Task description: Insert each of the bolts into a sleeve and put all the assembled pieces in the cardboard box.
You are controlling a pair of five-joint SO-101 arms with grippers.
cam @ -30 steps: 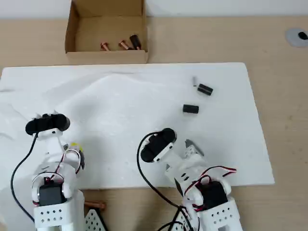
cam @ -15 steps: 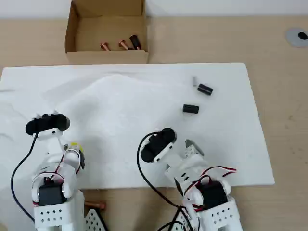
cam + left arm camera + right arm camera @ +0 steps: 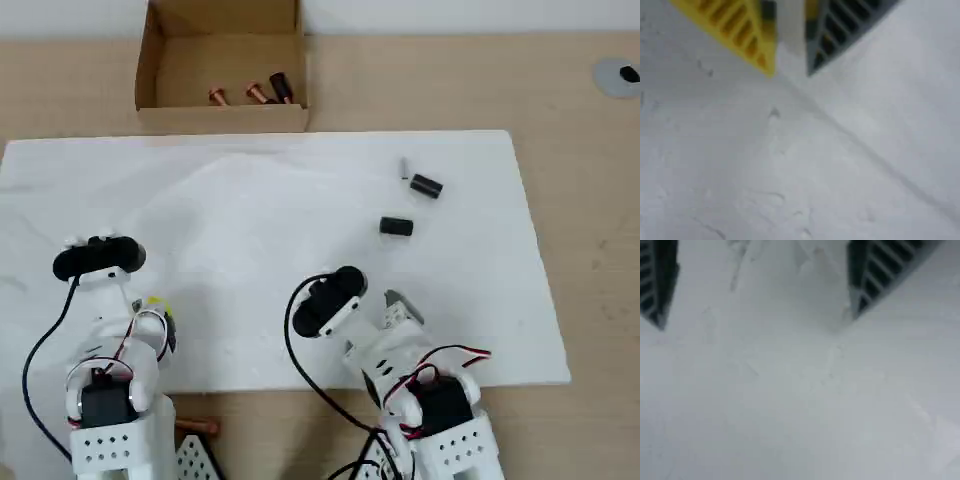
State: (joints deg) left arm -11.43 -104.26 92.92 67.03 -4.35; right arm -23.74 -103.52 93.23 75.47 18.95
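Two black sleeves lie on the white foam sheet, right of its middle, with a small grey pin just beyond them. The cardboard box at the back holds two copper bolts and a black sleeved piece. Another copper bolt lies by the left arm's base. My left gripper is shut on nothing, low over the foam's near left part. My right gripper stands open over bare foam, short of the nearer sleeve.
The foam sheet covers most of the wooden table and is creased toward its left. A grey disc sits at the far right corner. Both arm bases stand at the table's near edge.
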